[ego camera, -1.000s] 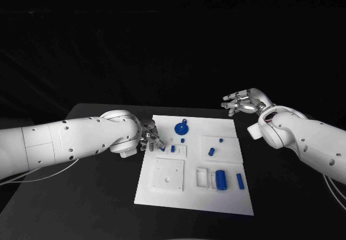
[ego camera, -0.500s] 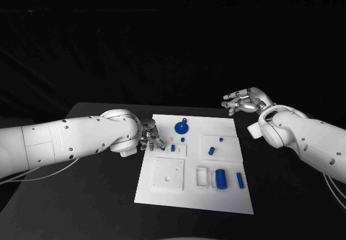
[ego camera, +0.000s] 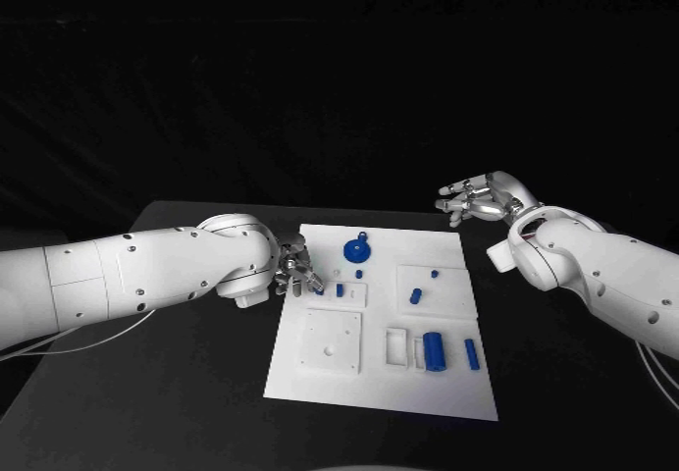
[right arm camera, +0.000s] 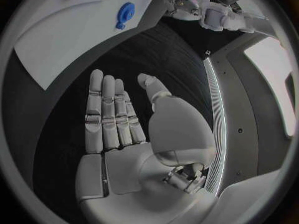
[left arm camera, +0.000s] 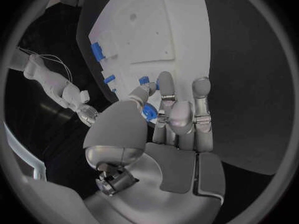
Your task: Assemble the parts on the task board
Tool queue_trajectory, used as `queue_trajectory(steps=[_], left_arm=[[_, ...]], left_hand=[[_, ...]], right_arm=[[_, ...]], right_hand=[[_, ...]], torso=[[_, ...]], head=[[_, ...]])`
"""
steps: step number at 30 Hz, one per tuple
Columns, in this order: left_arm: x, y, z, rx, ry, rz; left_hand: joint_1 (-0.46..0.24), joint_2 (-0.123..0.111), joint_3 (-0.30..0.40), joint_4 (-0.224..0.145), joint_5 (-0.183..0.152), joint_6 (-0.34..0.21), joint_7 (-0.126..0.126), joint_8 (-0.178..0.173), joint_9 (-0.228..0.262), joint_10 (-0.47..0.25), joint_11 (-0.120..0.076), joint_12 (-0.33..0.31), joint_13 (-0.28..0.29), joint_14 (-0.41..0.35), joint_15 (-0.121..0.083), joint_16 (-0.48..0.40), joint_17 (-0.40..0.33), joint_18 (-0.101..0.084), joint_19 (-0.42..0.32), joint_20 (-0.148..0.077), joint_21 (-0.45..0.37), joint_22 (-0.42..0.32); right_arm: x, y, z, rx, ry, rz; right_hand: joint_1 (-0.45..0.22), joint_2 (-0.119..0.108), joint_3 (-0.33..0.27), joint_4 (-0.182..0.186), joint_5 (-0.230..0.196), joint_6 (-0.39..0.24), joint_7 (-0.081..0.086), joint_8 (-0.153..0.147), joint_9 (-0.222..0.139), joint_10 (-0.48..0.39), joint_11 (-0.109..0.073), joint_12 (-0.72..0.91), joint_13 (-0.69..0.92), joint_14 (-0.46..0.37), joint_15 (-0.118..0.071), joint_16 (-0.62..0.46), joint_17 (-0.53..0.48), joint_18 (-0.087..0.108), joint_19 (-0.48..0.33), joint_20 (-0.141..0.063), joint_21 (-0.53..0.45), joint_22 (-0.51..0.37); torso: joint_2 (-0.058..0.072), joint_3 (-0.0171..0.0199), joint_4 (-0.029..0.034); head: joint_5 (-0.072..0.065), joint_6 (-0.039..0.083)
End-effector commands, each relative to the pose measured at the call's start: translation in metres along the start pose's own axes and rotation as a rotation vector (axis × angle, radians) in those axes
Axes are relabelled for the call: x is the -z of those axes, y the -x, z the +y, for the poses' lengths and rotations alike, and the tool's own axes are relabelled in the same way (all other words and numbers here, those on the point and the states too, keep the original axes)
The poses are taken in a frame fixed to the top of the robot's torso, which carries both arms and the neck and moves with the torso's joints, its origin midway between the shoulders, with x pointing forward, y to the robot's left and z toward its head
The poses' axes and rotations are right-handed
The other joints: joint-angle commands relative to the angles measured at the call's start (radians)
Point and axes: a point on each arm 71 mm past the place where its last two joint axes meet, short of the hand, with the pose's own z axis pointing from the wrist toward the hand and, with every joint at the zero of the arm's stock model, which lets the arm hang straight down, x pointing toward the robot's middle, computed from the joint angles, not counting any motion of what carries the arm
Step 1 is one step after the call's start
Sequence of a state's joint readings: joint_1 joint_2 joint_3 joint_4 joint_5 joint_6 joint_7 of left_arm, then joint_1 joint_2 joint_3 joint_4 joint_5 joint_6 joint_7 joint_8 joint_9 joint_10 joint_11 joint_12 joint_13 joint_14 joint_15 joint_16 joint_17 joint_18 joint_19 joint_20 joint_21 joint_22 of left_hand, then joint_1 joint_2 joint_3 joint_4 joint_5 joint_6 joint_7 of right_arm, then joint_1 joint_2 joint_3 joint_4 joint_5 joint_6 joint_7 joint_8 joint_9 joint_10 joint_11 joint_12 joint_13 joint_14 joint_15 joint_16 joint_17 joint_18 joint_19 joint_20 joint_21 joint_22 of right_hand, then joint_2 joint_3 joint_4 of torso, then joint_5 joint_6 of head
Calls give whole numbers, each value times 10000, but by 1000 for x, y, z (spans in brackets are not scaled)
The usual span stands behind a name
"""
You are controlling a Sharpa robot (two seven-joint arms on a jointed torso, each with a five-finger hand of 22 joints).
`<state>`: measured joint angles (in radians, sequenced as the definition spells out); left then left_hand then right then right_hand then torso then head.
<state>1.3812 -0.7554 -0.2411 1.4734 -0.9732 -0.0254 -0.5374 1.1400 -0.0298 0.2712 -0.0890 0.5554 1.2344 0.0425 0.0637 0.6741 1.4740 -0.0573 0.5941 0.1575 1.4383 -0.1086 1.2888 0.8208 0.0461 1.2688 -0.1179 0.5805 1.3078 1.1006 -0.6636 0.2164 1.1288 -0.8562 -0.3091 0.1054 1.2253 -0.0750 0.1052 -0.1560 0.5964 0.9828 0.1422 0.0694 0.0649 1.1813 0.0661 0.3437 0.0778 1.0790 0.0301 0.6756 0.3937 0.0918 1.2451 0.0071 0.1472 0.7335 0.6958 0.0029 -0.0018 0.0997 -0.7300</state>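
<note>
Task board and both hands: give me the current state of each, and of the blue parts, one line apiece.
Task board: flat on the black table.
Left hand: at the board's left edge, pinching a small blue part between thumb and finger.
Right hand: raised beyond the board's far right corner, fingers spread, holding nothing.
Round blue part: on the board's far end, untouched.
Blue cylinders: lying on the board's near right area.

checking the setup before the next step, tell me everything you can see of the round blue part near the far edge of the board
The round blue part is a flat disc with a small tab or stem pointing away from the robot, plastic by its look. It lies on the white task board, near its far edge, in the middle. Nothing touches it: the left hand is at the board's left edge, the right hand hovers beyond the far right corner. The right wrist view shows it too.
</note>
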Motion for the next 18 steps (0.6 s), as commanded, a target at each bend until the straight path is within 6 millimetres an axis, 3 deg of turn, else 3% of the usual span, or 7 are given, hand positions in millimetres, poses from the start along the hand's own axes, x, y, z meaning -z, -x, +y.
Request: queue_trajectory(steps=[1,18], left_arm=[[-1,-2,0,-97,47,213],[-5,-2,-2,7,187,316]], left_hand=[[44,63,1072,-1037,33,534,-489,31,12,429,-209,23,-16,5,-31,-24,-9,123,39,14,67,171],[2,75,1114,-1071,130,554,-499,33,114,429,-220,33,-13,12,-37,-3,27,102,38,-5,81,173]], right_arm=[[0,-1,1,24,97,130],[0,-2,1,23,92,132]], right_hand=[[-22,76,-13,-53,32,-28,10,-41,-10,63,-29,-23,-8,-63,-20,-6,-13,51,-70,-19,35,-9],[-22,76,-13,-53,32,-28,10,-41,-10,63,-29,-23,-8,-63,-20,-6,-13,51,-70,-19,35,-9]], torso=[[-2,8,-11],[1,-3,2]], head=[[7,-6],[-1,10]])
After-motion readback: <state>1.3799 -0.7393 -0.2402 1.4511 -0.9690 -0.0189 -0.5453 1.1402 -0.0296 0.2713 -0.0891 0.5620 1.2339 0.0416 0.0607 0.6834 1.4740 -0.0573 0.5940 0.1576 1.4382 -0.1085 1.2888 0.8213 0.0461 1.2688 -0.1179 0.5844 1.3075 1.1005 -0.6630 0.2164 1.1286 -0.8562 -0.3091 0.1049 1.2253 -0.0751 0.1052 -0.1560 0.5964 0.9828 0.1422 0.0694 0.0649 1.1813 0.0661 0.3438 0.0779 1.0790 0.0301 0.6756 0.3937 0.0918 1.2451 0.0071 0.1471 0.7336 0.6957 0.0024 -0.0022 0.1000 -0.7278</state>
